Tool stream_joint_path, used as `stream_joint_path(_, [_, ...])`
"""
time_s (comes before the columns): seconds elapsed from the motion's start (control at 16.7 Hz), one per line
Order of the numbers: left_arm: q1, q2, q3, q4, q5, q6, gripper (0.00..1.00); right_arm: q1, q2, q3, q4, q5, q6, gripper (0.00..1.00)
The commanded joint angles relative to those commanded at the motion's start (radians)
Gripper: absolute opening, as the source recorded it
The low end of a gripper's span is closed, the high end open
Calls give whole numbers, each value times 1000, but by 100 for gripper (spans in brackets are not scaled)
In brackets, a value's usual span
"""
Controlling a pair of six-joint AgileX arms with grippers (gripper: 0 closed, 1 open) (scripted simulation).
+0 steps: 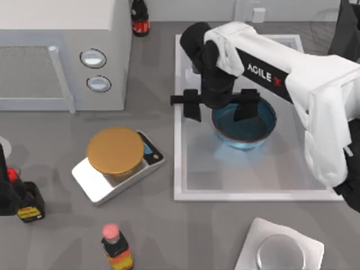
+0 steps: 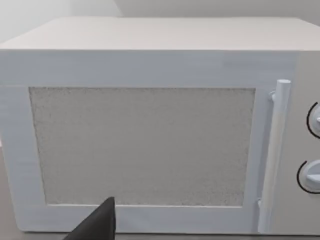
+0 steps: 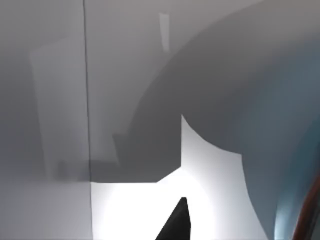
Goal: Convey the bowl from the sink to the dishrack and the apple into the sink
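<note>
The blue bowl [image 1: 244, 128] with a reddish rim sits inside the white sink [image 1: 178, 140], toward its back half. My right gripper [image 1: 219, 107] hangs open over the bowl's left rim, with one finger [image 1: 191, 106] outside the bowl and the other [image 1: 246, 107] inside it. In the right wrist view the bowl's blue wall [image 3: 295, 150] curves past a dark fingertip [image 3: 175, 225] above the white sink floor [image 3: 135, 210]. My left arm [image 1: 4, 180] stays parked at the table's left edge. The apple and the dishrack are out of view.
A white microwave [image 1: 56, 56] stands at the back left. A scale with a golden disc [image 1: 115, 149] is left of the sink. Bottles stand at the back [image 1: 139, 19], front [image 1: 115, 247] and left [image 1: 29, 207]. A silver disc on a white base [image 1: 281, 250] lies in front of the sink.
</note>
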Motion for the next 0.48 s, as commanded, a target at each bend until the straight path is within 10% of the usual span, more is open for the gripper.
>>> stream_joint_path(0.48, [0, 0, 0, 0, 0, 0, 100, 0, 0, 0, 0, 0, 0, 47])
